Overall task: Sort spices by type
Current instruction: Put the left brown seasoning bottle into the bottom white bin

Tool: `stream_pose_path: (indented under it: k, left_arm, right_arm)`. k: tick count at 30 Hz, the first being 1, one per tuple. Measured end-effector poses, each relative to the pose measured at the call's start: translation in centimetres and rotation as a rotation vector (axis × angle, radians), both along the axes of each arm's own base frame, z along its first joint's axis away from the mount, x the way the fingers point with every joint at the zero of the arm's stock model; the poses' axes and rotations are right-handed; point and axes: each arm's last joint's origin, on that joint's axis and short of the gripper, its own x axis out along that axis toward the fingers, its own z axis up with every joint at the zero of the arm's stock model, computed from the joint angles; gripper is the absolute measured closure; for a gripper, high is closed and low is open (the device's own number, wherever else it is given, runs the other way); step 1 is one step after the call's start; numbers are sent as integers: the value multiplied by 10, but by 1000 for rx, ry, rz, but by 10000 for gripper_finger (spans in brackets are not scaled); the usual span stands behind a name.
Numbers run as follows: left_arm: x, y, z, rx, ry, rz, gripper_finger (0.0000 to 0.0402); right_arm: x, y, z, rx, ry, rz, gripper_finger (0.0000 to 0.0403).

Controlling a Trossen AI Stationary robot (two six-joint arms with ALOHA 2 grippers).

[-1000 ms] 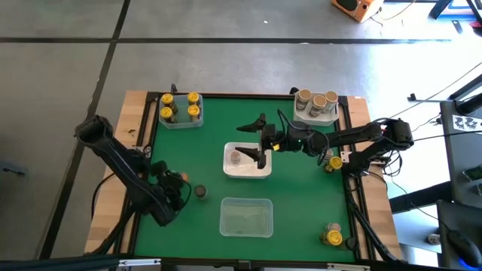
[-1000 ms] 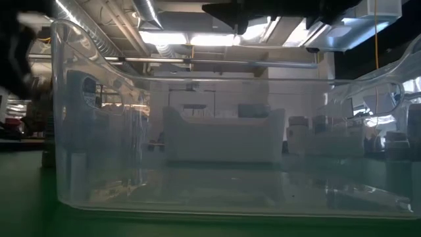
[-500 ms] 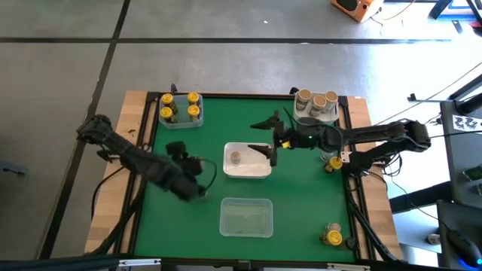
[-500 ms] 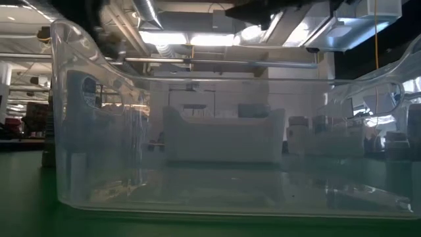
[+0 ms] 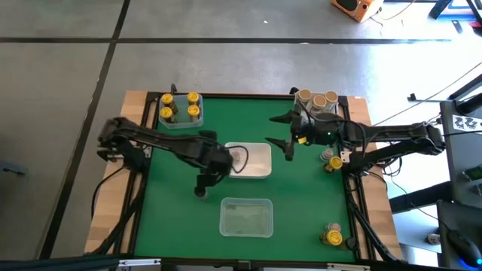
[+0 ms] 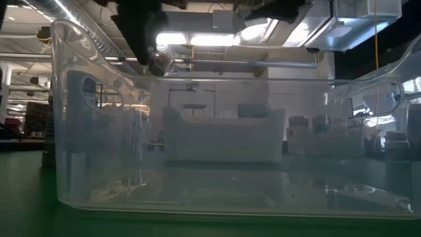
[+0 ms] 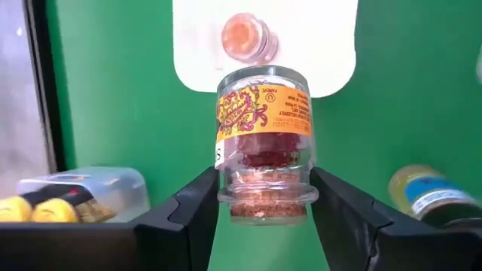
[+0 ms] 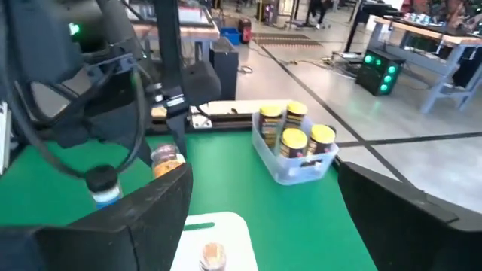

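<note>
A small glass spice jar (image 7: 263, 143) is clamped in the left gripper (image 7: 260, 203), just before the white bin (image 5: 260, 159). It is judged light, stiff and slippery, best taken on its label band. The right gripper (image 5: 288, 132) is spread apart, empty. The green surface (image 5: 181, 218) is flat; a workshop is seen behind.

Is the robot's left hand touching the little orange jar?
Touching. In the left wrist view, the left gripper has a finger pressed on each side of the orange-labelled jar, holding it above the table.

Bright overhead light, blurred arms.
</note>
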Motion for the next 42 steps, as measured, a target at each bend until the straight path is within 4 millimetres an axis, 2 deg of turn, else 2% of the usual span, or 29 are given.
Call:
stream_pose_path:
  k: [6, 11, 14, 25, 35, 42]
  left_arm:
    - [38, 5, -9, 35, 197, -55, 223]
    - [65, 3, -21, 41, 241, -124, 222]
    - [74, 1, -30, 15, 255, -163, 222]
    - [88, 7, -60, -9, 336, -213, 222]
    - [95, 20, -62, -51, 298, -224, 222]
    - [100, 21, -76, -77, 325, -246, 222]
  right_arm:
    - [-7, -2, -4, -31, 77, -60, 70]
    - [-10, -3, -9, -45, 134, -119, 70]
    - [-11, -4, -11, -52, 161, -143, 70]
    - [-12, -4, -15, -34, 197, -164, 70]
    - [-12, -5, -16, -34, 203, -164, 70]
    - [-12, -5, -16, -34, 205, -164, 70]
